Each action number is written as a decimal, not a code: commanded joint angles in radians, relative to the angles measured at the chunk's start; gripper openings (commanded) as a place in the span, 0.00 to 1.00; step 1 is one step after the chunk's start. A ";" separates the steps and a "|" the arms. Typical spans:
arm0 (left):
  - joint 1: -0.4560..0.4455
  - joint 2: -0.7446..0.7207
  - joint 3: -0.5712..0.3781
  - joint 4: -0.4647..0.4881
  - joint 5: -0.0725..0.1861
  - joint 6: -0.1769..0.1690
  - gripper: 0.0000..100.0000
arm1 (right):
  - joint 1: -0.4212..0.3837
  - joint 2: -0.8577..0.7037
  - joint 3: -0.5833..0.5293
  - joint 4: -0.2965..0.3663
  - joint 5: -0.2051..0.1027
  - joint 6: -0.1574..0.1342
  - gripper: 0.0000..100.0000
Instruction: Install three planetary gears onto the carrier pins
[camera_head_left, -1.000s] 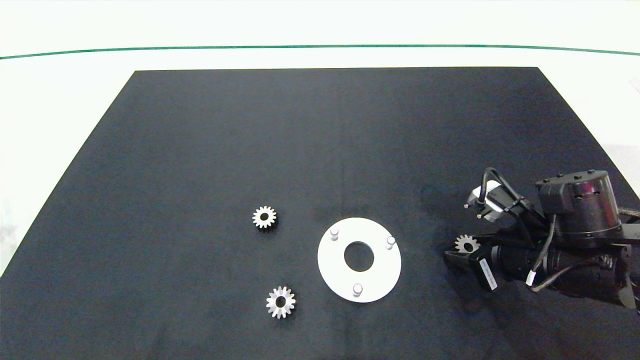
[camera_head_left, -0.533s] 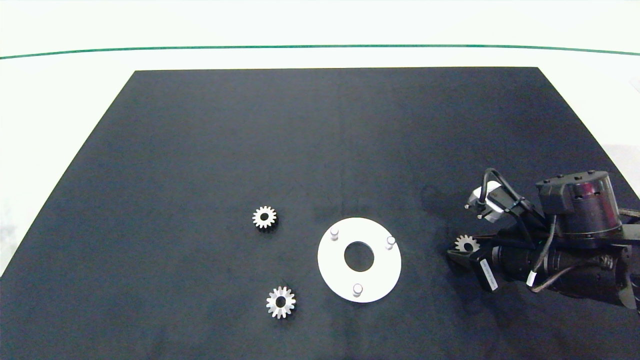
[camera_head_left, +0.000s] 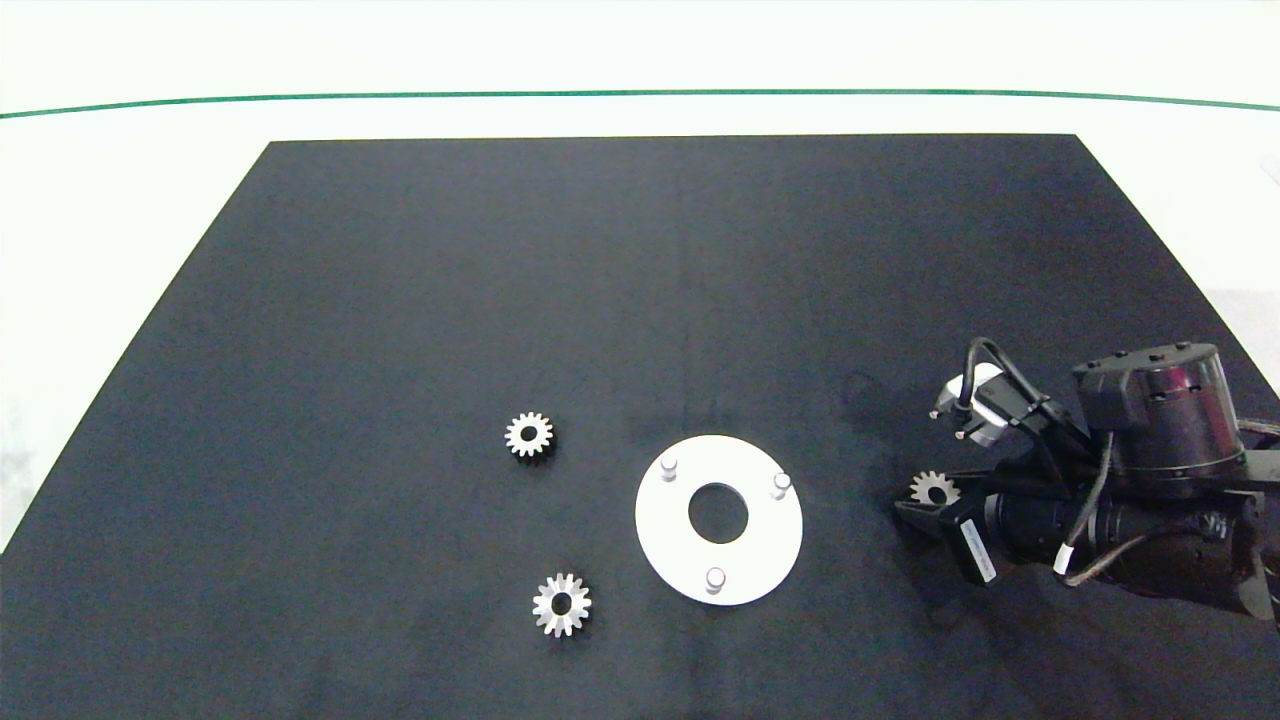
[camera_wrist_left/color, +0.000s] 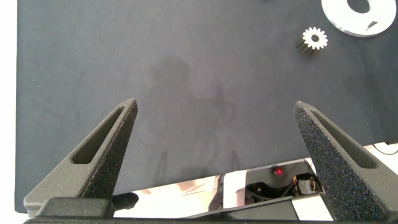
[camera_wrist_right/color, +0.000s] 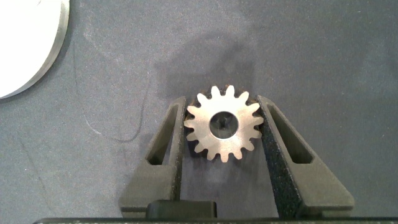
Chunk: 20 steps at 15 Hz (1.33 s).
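Gear flat, bore vertical, between right gripper jaws.

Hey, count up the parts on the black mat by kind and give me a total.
Gears: 3, two loose, one between the right hand's fingers
Carrier pins: 3
White disc: 1
Total: 7

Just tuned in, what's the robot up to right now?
The right gripper has its fingers closed around one planetary gear on the black mat, right of the white disc. All three carrier pins are bare. Two other gears lie left of the disc. The left gripper hangs open, away from the work.
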 joint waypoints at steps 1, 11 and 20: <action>0.000 0.000 0.001 0.004 0.000 0.000 1.00 | 0.000 -0.002 -0.003 -0.003 0.000 -0.001 0.16; 0.002 -0.003 0.005 0.004 0.000 0.001 1.00 | 0.276 -0.140 -0.211 0.232 -0.144 0.001 0.13; 0.000 -0.008 0.002 0.004 0.000 0.003 1.00 | 0.344 0.034 -0.269 0.215 -0.168 0.005 0.13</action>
